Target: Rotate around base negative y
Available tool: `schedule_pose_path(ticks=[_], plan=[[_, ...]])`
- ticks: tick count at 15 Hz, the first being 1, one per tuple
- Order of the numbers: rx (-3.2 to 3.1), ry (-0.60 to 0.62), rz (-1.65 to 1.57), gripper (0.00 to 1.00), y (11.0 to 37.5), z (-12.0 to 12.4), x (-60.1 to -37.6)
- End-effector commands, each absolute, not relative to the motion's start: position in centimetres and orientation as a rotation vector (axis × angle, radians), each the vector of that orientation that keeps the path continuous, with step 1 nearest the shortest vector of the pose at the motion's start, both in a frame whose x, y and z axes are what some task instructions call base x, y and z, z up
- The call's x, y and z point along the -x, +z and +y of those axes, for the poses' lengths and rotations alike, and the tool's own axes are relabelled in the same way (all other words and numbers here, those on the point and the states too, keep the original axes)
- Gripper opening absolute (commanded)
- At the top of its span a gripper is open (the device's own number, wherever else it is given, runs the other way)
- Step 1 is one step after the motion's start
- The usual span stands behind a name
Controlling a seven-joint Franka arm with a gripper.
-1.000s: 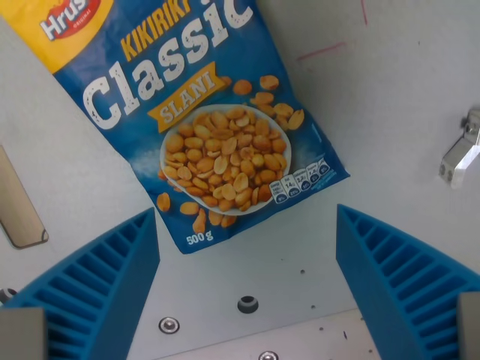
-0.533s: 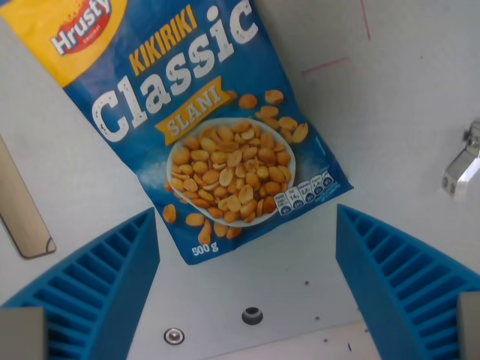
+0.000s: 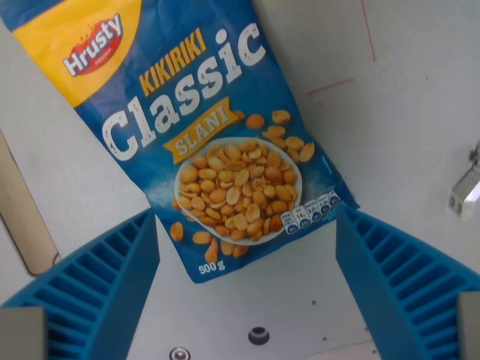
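Hovering over a peanut bag, gripper empty

Item one: gripper [image 3: 246,289], two blue ribbed fingers [image 3: 97,289] at lower left and lower right of the frame, spread wide apart, nothing between them. Likely held open because the task calls for a pure rotation of the arm, not a grasp.

Item two: peanut bag [image 3: 202,142], blue and yellow, printed "Hrusty", "Kikiriki Classic", "Slani", "500 g". Lying flat on the table [image 3: 420,112], tilted, filling upper left to centre, bottom edge reaching down between the fingers. Not touched.

Item three: wooden piece [image 3: 26,217], left edge, partly cut off.

Item four: metal part [image 3: 466,191], right edge, kind unclear.

Item five: red pen marks [image 3: 330,86], upper right.

Item six: bolt holes [image 3: 259,334], bottom centre.
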State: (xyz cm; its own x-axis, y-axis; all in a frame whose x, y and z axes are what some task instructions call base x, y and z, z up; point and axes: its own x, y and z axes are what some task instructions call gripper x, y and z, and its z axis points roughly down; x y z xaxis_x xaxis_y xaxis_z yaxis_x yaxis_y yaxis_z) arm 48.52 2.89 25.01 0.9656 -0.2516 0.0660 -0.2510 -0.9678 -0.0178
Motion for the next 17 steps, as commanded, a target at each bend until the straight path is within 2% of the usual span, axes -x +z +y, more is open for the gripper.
schedule_pose_path(ticks=[1, 17], plan=[[3.048, -0.464, 0.391, 1.00, 25.11, 2.80, -47.31], [2.957, -0.779, 0.377, 1.00, 25.11, 2.80, -47.31]])
